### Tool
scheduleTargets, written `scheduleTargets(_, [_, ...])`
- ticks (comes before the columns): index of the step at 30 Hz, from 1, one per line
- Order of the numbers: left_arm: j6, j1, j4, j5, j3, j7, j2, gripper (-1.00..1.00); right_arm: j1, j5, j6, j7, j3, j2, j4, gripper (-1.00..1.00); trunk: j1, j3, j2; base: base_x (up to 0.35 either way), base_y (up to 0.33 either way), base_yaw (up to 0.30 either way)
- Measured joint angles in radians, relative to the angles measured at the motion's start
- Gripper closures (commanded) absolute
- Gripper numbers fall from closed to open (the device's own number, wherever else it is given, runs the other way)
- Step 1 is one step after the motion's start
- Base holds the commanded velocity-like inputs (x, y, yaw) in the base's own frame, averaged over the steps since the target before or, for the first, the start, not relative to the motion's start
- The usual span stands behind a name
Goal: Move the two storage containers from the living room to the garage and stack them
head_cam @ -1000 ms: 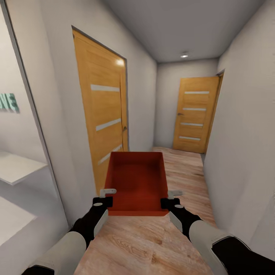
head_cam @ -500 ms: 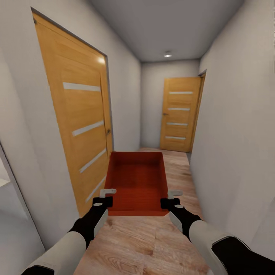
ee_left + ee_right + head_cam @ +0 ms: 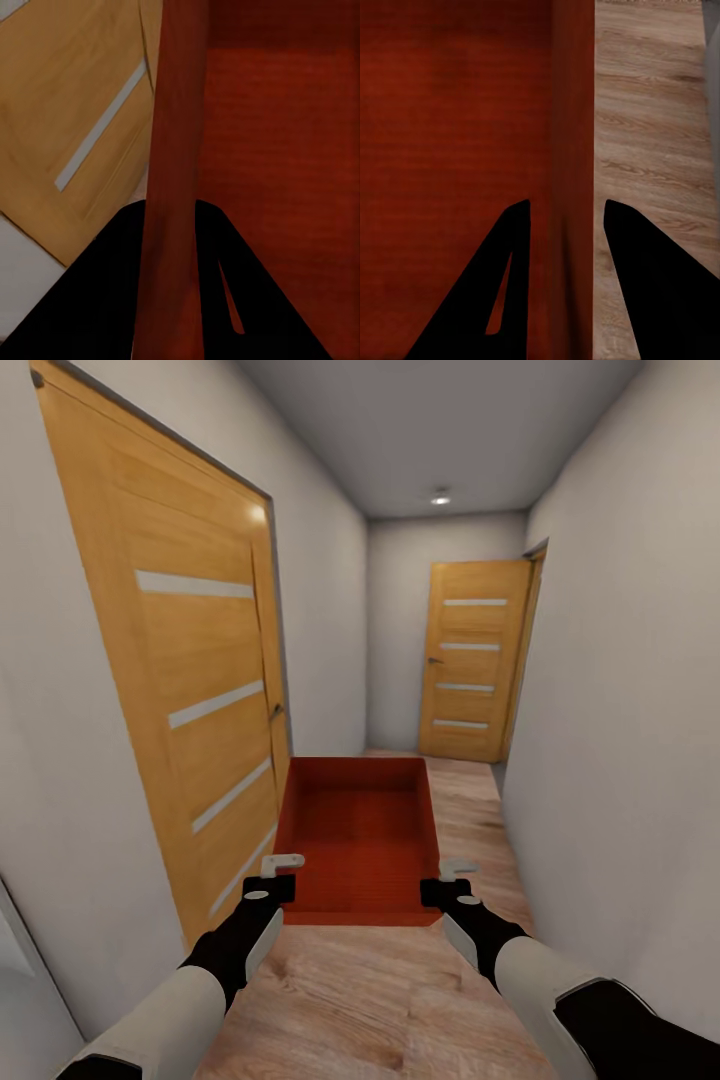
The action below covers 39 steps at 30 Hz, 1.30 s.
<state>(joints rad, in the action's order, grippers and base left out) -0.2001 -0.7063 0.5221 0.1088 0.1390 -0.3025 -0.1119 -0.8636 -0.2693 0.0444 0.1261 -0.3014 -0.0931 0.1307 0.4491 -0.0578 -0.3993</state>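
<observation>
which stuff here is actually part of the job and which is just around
Part of the job:
- bin, empty, carried over the wood floor
- left hand, clamped on the bin's left wall
- right hand, open around its right wall

Just around:
- near door on the left
- far door at the corridor's end
- ceiling light

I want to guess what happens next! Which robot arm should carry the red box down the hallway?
Neither alone: both. The left gripper pinches the storage container on its left wall, and the right gripper is open around its right wall. The box hangs level between them, so both probably should be holding.
</observation>
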Motion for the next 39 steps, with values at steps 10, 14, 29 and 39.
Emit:
scheduleTargets(10, [-0.002,0.000,0.000,0.000,0.000,0.000,0.000,1.00,0.000,0.000,-0.002,0.000,0.000,0.000,0.000,1.00,0.000,0.000,0.000,0.321,0.000,0.000])
scheduleTargets(14, [-0.003,0.000,0.000,0.000,0.000,0.000,0.000,1.00,0.000,0.000,-0.003,0.000,0.000,0.000,0.000,1.00,0.000,0.000,0.000,0.321,0.000,0.000])
scheduleTargets(29, [-0.005,0.000,0.001,0.000,0.000,0.000,0.000,1.00,0.000,0.000,-0.004,0.000,0.000,0.000,0.000,1.00,0.000,0.000,0.000,0.321,0.000,0.000])
scheduleTargets(39, [-0.005,0.000,0.000,0.000,-0.001,0.000,0.000,1.00,0.000,0.000,-0.004,0.000,0.000,0.000,0.000,1.00,0.000,0.000,0.000,0.320,0.000,-0.170])
